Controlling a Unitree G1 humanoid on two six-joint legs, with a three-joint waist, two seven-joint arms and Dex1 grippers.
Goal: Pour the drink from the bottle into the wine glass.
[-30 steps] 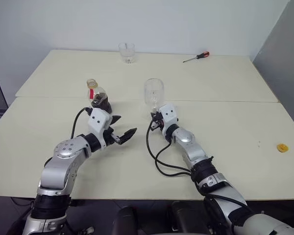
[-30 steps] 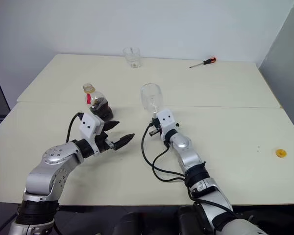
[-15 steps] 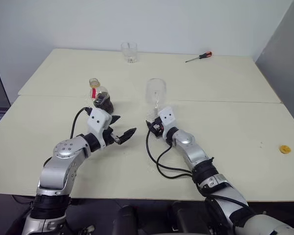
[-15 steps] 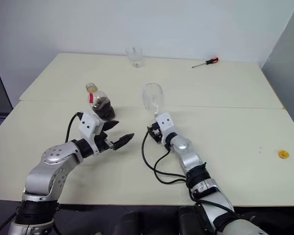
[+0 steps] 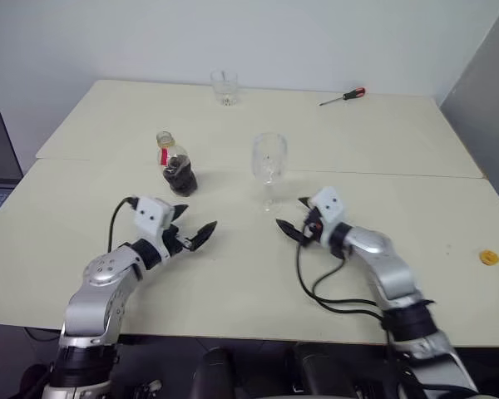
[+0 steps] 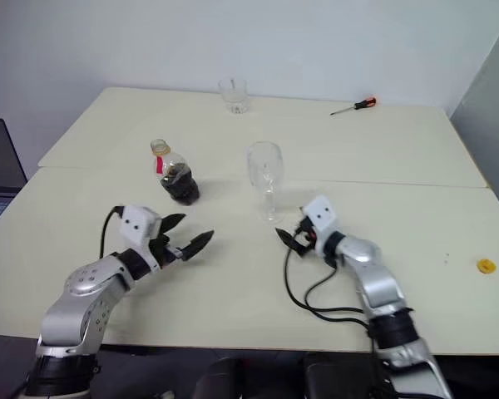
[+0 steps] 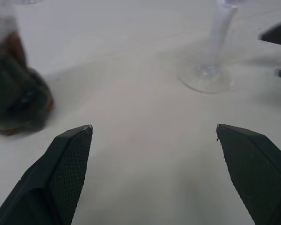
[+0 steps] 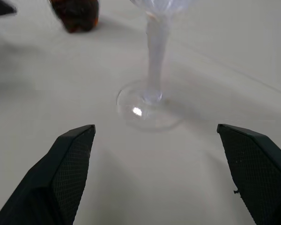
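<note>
Your wine glass [image 5: 269,163] stands upright and empty near the middle of the desk [image 5: 399,158], free of both grippers. Your right gripper [image 5: 289,223] hangs just in front of its foot, fingers [image 8: 70,159] spread wide with the stem between them at a short remove. The bottle [image 5: 176,165], dark drink [image 5: 181,177] in its lower half, stands toward the desk's left edge. Your left gripper [image 5: 193,229], fingers equally spread, sits in front of it, touching nothing.

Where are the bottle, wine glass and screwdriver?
bottle [image 5: 180,172], left eye view, on its dark lower body.
wine glass [image 5: 269,157], left eye view, on the bowl.
screwdriver [image 6: 364,104], right eye view, on the red handle.
</note>
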